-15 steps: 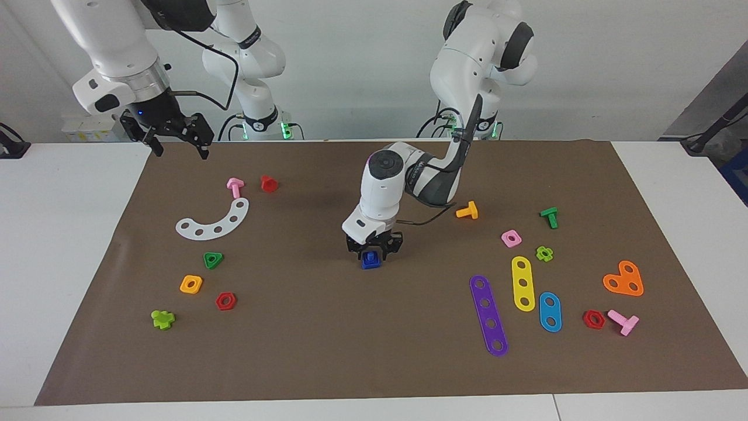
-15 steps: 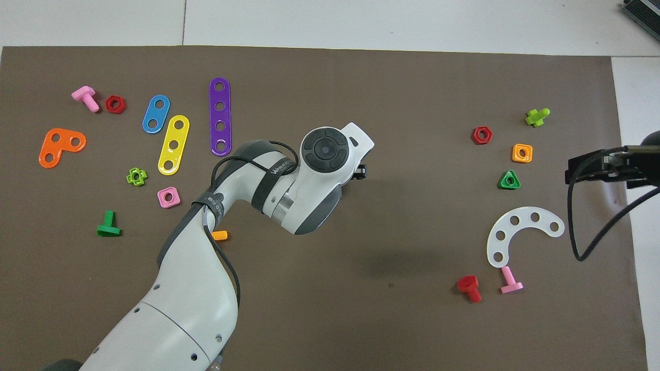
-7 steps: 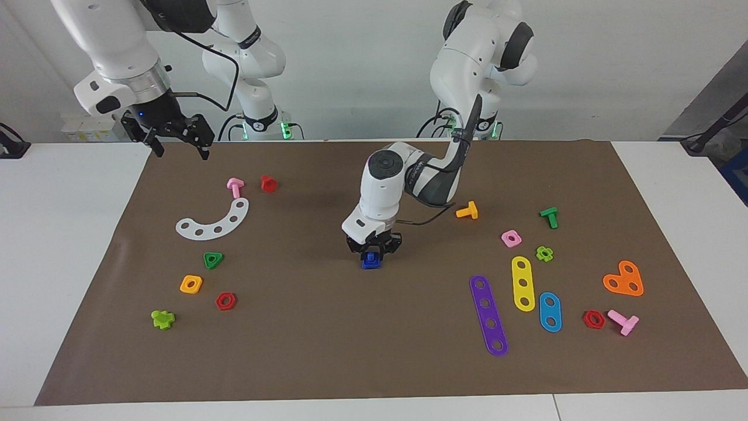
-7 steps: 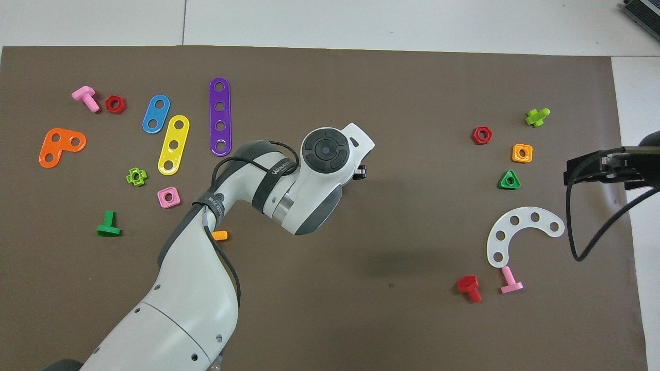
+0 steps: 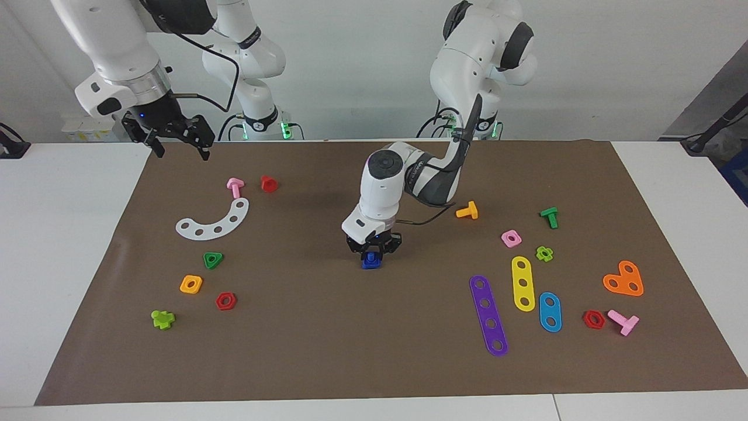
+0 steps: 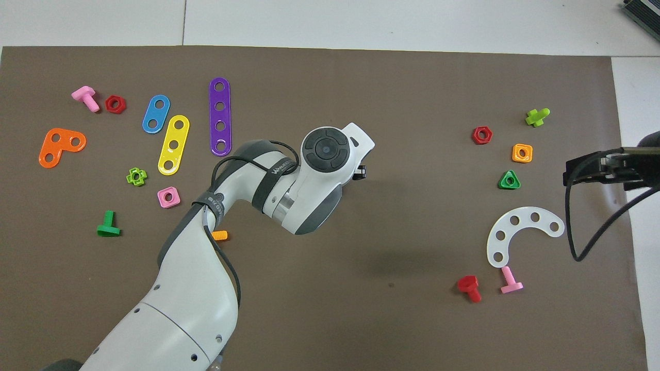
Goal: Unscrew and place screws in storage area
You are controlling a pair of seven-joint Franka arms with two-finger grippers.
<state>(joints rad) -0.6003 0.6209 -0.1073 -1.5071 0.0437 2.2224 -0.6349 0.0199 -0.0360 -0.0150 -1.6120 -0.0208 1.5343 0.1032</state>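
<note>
A: Where are the blue screws (image 5: 370,261)?

B: In the middle of the brown mat (image 5: 327,345), with nothing else close by. They sit together as one small blue stack on the mat, the nut at the bottom with the bolt standing up out of it.

A: And the left gripper (image 5: 372,250)?

B: It points straight down onto that stack and is clenched on the upper part of it, the bolt. In the overhead view the arm's own wrist hides the stack and most of the gripper.

A: The right gripper (image 5: 179,139)?

B: It waits in the air over the mat's edge at the right arm's end of the table, with its fingers (image 5: 204,153) spread apart and nothing between them.

A: What lies around?

B: Toward the right arm's end there is a white curved strip (image 5: 214,220), a pink bolt (image 5: 235,186) and a red bolt (image 5: 269,183), then a green triangular nut (image 5: 213,259), an orange square nut (image 5: 191,284) and a red hex nut (image 5: 225,301). Toward the left arm's end lie an orange bolt (image 5: 467,210), a purple strip (image 5: 488,315), a yellow strip (image 5: 522,283) and a light-blue strip (image 5: 550,311).
</note>
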